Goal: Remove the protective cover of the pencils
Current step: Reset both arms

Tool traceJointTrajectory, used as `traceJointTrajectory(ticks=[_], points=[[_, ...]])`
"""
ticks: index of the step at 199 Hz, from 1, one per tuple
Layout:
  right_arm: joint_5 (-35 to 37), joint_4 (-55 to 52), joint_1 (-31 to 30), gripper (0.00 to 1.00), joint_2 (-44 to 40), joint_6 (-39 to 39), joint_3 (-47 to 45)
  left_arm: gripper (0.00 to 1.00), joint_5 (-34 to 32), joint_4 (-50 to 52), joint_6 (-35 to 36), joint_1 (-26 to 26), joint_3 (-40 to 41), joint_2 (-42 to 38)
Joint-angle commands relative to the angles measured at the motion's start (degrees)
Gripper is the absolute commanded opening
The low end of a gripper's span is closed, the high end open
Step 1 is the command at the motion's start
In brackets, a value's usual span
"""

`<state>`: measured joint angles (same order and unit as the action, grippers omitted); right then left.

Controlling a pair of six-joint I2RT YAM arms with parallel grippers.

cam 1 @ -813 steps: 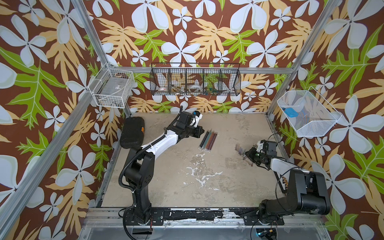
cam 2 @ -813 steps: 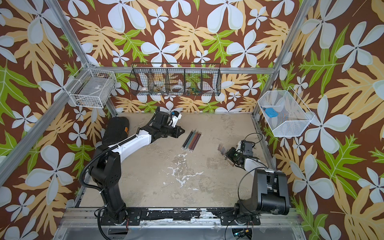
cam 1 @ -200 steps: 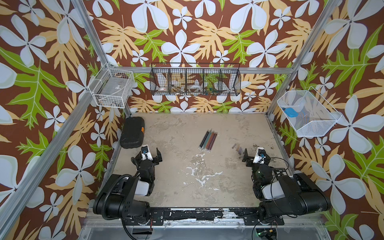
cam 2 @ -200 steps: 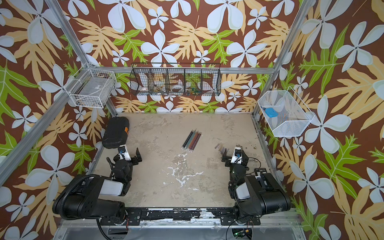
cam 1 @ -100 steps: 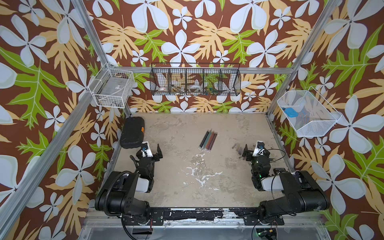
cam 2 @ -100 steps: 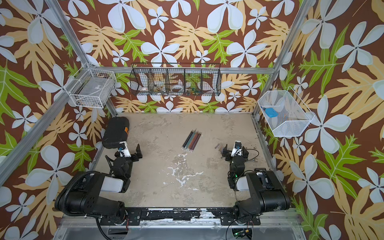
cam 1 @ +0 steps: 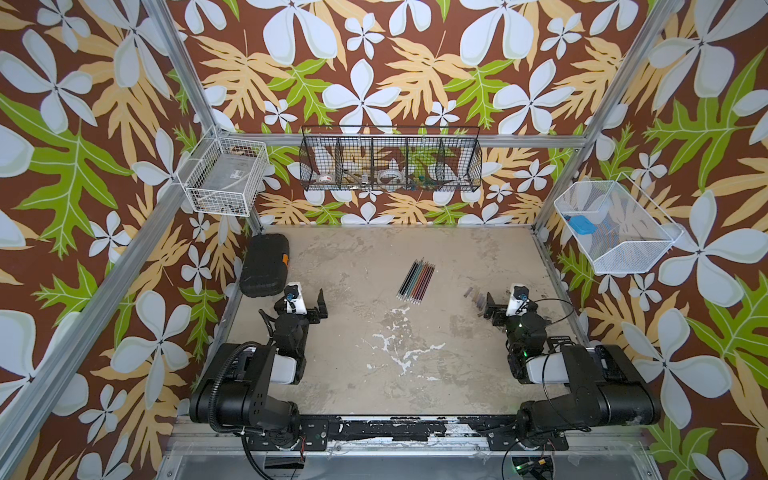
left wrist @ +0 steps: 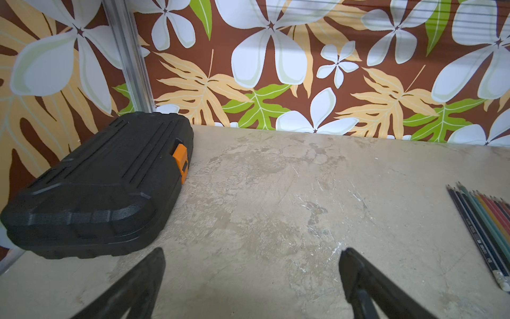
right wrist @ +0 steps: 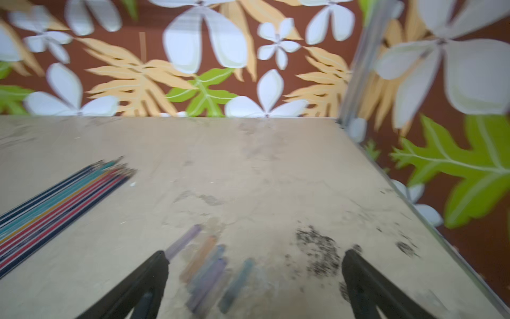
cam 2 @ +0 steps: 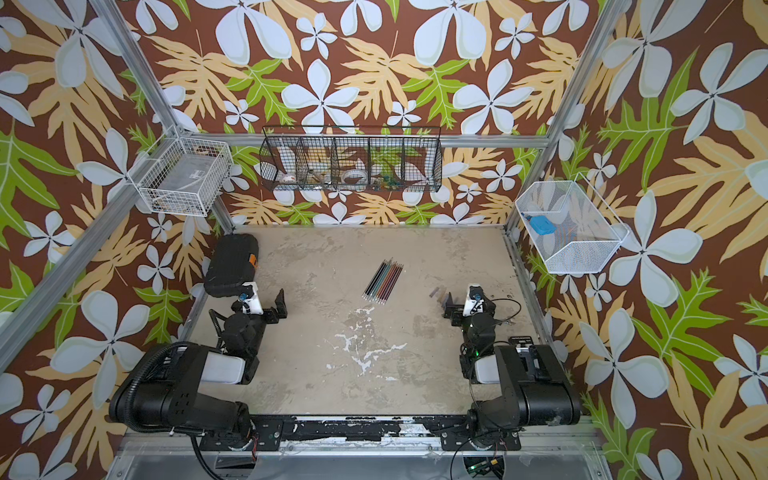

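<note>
Both arms sit folded low at the near edge of the bench (cam 1: 374, 340), forearms aimed at the back wall; the left hand (left wrist: 252, 255) hangs well above the surface, its fingers spread wide and gripping nothing; the right hand (right wrist: 255, 254) is spread just as wide and also grips nothing, near the right bench edge; just ahead of it several small translucent caps (right wrist: 209, 265), purplish, orange and bluish in the blurred wrist view, lie loose; farther in, near mid-bench and well apart from both hands, the pencils (cam 1: 416, 280) lie flat in one tight slanted row, black, teal, yellow and red, with bare sharpened tips toward the back wall and pale ends toward the arms; scuffed bare bench spreads between the hands; a black case (cam 1: 264, 266) with an orange latch (left wrist: 180, 154) lies along the left edge, just beyond the left hand; a black wire basket (cam 1: 390, 164) hangs on the back wall
</note>
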<state>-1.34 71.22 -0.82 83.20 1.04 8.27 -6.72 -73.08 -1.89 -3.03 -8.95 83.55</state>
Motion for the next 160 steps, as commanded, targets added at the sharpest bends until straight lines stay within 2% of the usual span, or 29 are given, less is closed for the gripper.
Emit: traceJointTrajectory(ticks=[1,8,23,35,44,59,71,80,160], points=[[1.46,3.41,0.12,1.00,0.83,0.93,0.18,1.00,-0.15,-1.10,-0.44,-0.07,-0.02,-0.14],[7.91,-1.22,0.31,1.00,0.70,4.05,2.36,1.00,-0.24,-1.13,-0.44,-0.14,-0.02,-0.08],[9.61,1.09,0.47,1.00,0.64,4.28,1.06,1.00,-0.27,-1.19,-0.41,-0.13,-0.02,-0.14],[7.10,-1.73,-0.10,1.00,0.77,2.41,2.60,1.00,-0.28,-1.18,-0.39,-0.14,-0.01,-0.10],[1.89,-2.45,-1.23,1.00,1.21,-1.29,3.36,1.00,-0.28,-1.18,-0.39,-0.11,-0.08,-0.09],[0.38,-0.09,-1.73,1.00,0.24,-2.33,1.52,1.00,-0.27,-1.19,-0.39,-0.07,-0.07,-0.10],[3.54,-3.30,-1.23,1.00,1.30,-0.02,3.82,1.00,-0.23,-1.12,-0.39,-0.13,-0.05,-0.13],[1.64,-3.18,0.31,1.00,0.89,1.06,3.62,1.00,-0.27,-1.18,-0.39,-0.13,-0.02,0.00],[3.32,-3.24,-0.59,1.00,1.00,0.41,3.68,1.00,-0.30,-1.21,-0.39,-0.11,-0.02,-0.07]])
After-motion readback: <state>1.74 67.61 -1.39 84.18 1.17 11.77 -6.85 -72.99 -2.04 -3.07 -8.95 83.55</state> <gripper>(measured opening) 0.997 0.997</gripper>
